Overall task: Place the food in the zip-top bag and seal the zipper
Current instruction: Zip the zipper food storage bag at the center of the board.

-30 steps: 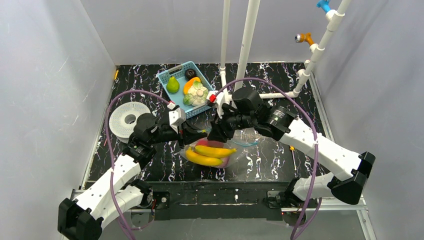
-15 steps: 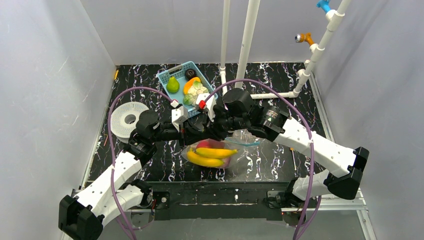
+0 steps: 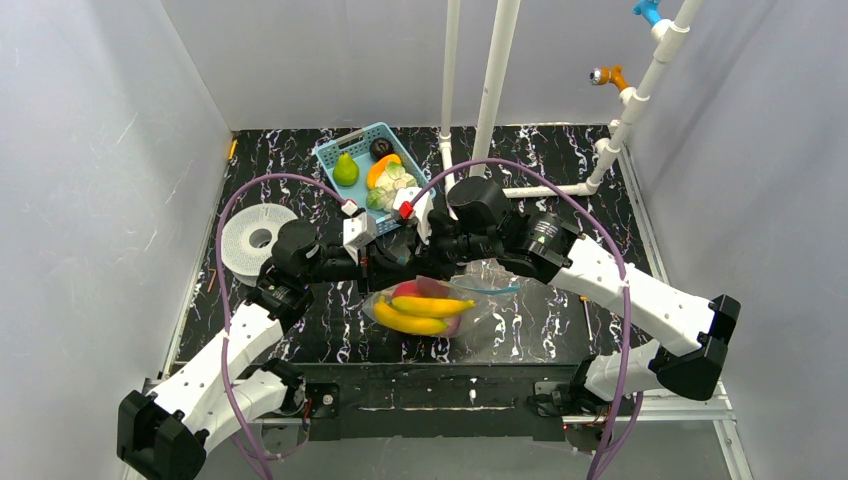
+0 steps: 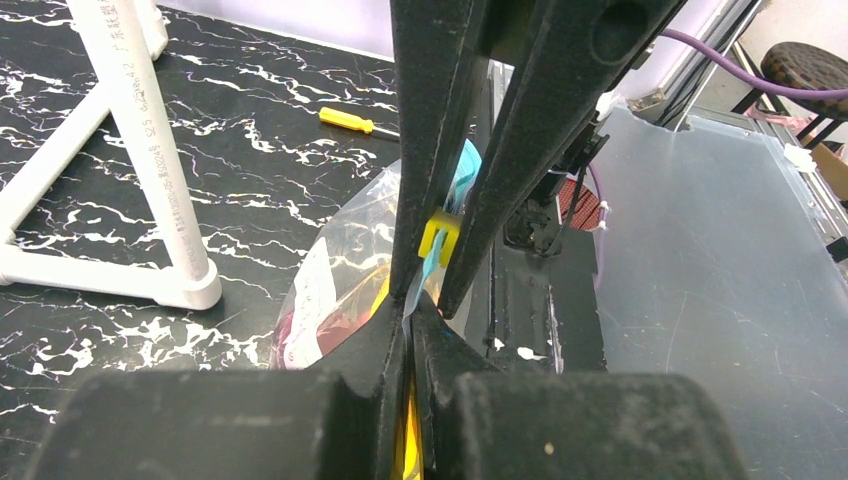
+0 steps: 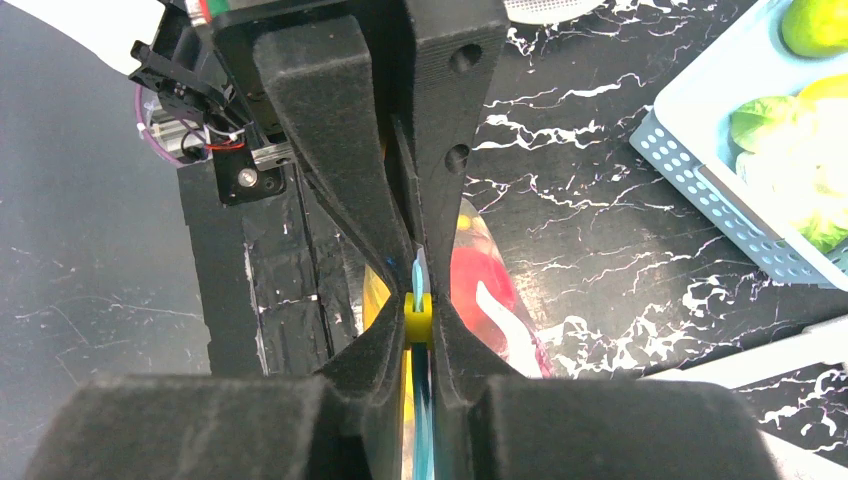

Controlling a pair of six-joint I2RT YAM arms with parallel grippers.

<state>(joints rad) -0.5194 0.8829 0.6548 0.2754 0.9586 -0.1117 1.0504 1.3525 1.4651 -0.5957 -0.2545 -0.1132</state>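
Observation:
The clear zip-top bag (image 3: 470, 308) hangs just above the table's near middle, with two yellow bananas (image 3: 425, 310) and a red apple (image 5: 480, 290) inside. My left gripper (image 3: 383, 266) is shut on the bag's mouth edge; in the left wrist view (image 4: 410, 312) the clear plastic runs between its fingertips. My right gripper (image 3: 420, 262) faces it tip to tip, shut on the yellow slider (image 5: 419, 315) of the teal-blue zipper (image 5: 421, 420). The slider also shows in the left wrist view (image 4: 438, 238). A stretch of zipper trails to the right (image 3: 500, 287).
A light-blue mesh basket (image 3: 335, 152) at the back holds a green pear (image 3: 345, 172), a white-green cabbage (image 3: 392, 188), an orange piece and a dark piece. A white spool (image 3: 255, 238) lies at the left. White pipes (image 3: 492, 100) stand behind. A yellow screwdriver (image 4: 350, 120) lies to the right.
My right gripper has closed on the yellow slider, facing my left gripper tip to tip. The bag hangs in about the same place.

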